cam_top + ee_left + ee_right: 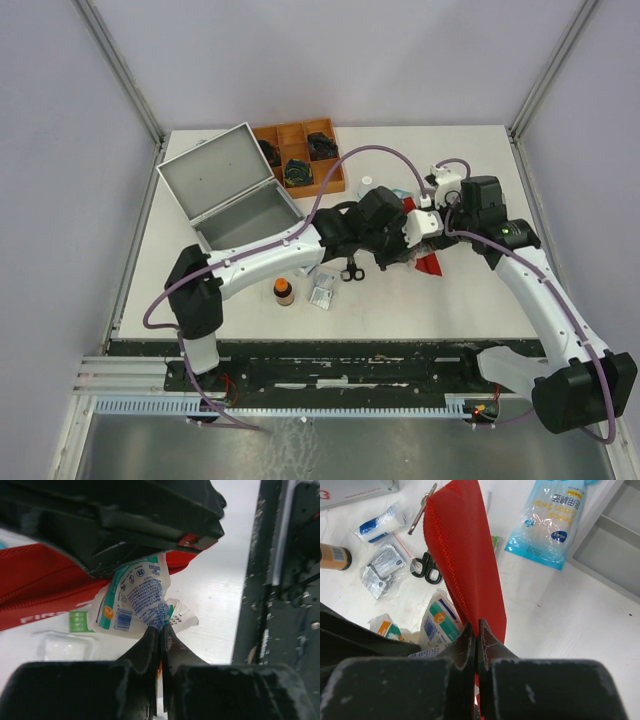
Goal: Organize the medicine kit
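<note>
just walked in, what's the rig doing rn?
Both arms are working on a red pouch mid-table. The right gripper is shut on the pouch's fabric. The left gripper is pinched on a white-and-teal packet at the pouch's edge; I can't tell whether it is going in or coming out. The medicine kit sits at the far left with its lid open. Scissors, a small brown bottle and a few sachets lie loose on the table.

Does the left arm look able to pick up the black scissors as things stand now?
Probably not yet. The left gripper is shut on a white printed packet, so its jaws are occupied. The scissors lie uncovered on the table close to that wrist, so the way itself looks free.
</note>
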